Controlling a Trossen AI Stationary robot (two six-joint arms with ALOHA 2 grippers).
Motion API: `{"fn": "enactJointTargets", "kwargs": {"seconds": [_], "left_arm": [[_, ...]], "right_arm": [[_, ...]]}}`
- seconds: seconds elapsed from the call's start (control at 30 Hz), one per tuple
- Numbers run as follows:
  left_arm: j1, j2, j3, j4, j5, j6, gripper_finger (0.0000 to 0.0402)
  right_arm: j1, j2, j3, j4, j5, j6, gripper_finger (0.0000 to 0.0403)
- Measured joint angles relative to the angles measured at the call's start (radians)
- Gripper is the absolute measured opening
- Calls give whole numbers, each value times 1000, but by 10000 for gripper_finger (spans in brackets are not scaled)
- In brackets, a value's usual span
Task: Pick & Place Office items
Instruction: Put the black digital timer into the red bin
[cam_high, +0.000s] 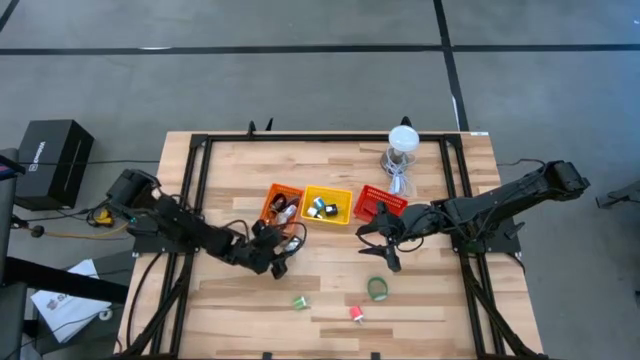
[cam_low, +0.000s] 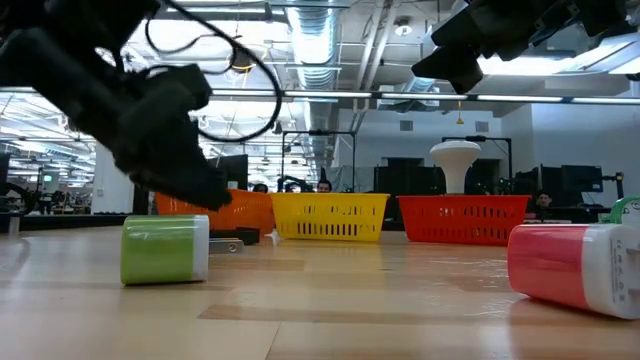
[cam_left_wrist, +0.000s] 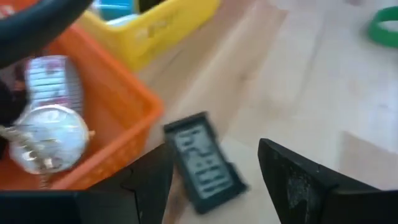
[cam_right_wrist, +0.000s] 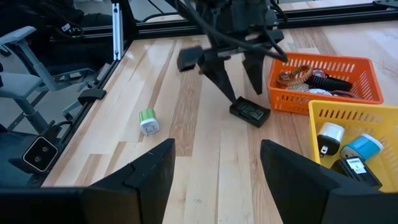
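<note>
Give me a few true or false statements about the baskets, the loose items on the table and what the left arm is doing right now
1. The left gripper has its fingers open over a small black device lying beside the orange basket. True.
2. The yellow basket sits between the orange and red baskets. True.
3. The black device lies inside the orange basket. False: it lies on the table outside it.
4. The green ring is held by the right gripper. False: it lies on the table, and those fingers are open and empty.
5. The yellow basket is empty. False: several small items are inside.
</note>
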Motion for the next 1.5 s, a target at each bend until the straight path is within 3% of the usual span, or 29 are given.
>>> {"fn": "enactJointTargets", "kwargs": {"seconds": [0.17, 0.5, 0.83, 1.03, 1.5], "left_arm": [[-9, -29, 1, -8, 94, 9, 227], [-9, 86, 0, -5, 70, -12, 241], [11, 90, 1, 8, 33, -29, 268], [11, 90, 1, 8, 33, -28, 238], [10, 90, 1, 20, 67, -27, 109]], "right_arm": [[0, 0, 0, 0, 0, 0, 228], [0, 0, 0, 3, 0, 2, 228], [0, 0, 0, 3, 0, 1, 228], [0, 0, 0, 3, 0, 0, 228], [0, 0, 0, 3, 0, 0, 228]]}}
